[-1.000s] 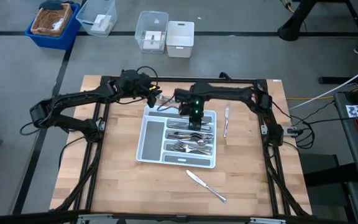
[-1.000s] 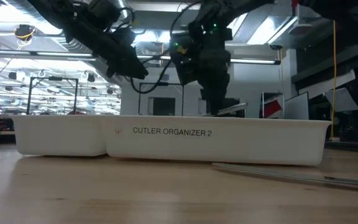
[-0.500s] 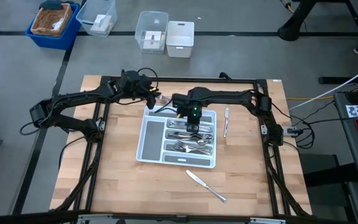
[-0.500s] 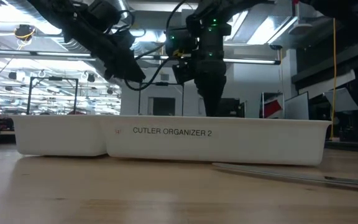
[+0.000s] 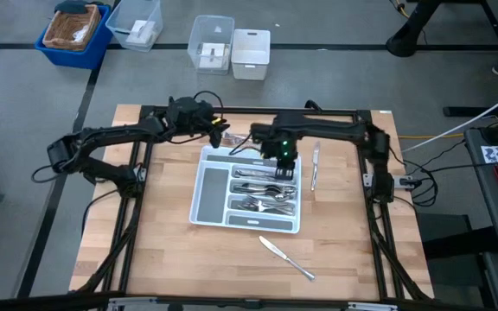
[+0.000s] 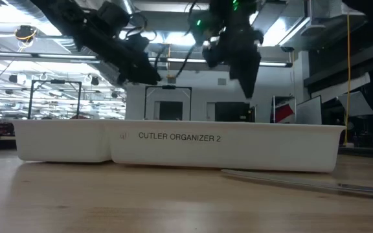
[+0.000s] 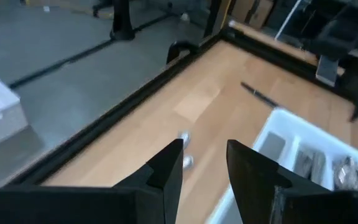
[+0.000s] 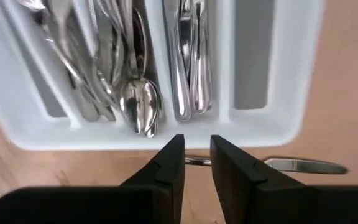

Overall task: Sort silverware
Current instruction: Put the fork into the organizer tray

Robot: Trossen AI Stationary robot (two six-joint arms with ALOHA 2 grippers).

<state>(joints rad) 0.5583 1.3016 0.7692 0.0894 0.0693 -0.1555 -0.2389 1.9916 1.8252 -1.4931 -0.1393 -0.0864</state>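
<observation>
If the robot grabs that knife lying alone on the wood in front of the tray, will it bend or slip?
The knife looks like solid shiny metal, so it probably stays stiff. Its smooth surface may slip between the fingers. It lies flat on the table, so getting under it could be tricky, and a push would likely slide it, not roll it.

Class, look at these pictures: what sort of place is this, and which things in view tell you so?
Probably a robotics lab or workshop, not a kitchen. A framed wooden table stands on a bare grey floor, plastic storage bins sit beyond it, and the white tray is labelled as a cutlery organizer.
</observation>
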